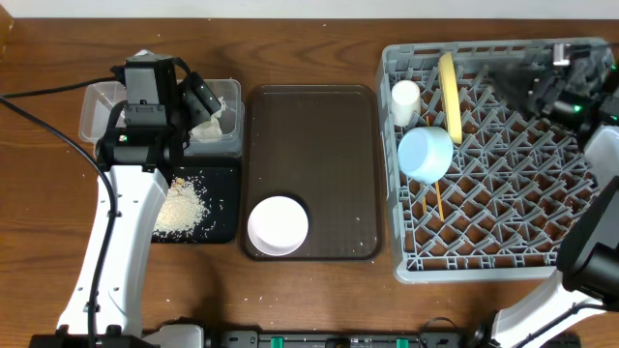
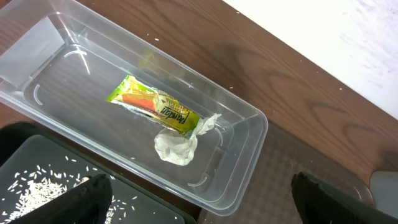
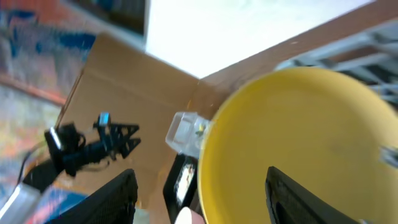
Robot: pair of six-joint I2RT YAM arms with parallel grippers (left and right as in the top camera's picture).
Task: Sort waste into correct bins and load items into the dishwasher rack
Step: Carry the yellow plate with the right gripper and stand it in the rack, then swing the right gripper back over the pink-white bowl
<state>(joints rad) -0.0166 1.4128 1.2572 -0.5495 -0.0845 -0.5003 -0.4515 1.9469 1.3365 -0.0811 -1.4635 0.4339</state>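
1. Sorting looks finished. Directly under the left gripper [image 2: 202, 196], the clear tub [image 2: 249, 134] holds the snack wrapper [image 2: 155, 107] and the crumpled tissue [image 2: 176, 147], which touch each other. The black tray [image 2: 43, 155], just behind its fingers, holds the rice crumbs [image 2: 31, 186].
2. That left gripper hangs above the tub with its jaws spread wide and nothing between them.
3. Loading is mostly done. Just ahead of the right gripper [image 3: 199, 186], the yellow plate [image 3: 311, 143] stands on edge in the dishwasher rack [image 1: 484, 266]. The jaws stand apart and appear to grip nothing, so I judge the plate released, though the wrist view is blurred.
4. Beyond the plate from that gripper are the white cup [image 1: 405, 101] and the blue bowl [image 1: 426, 153]. The chopsticks [image 1: 437, 200] lie on the lattice just past the bowl.
5. One item is left. The white bowl [image 1: 278, 224] sits on the brown serving tray [image 1: 309, 126], well apart from both grippers and nearer the left one.
6. The right gripper is above the rack, clear of its pegs and outer wall.
7. Most of the lattice on the right gripper's own side is bare, leaving room for the bowl.
8. The bowl sits near the tray's raised rim, which any grasp must clear.
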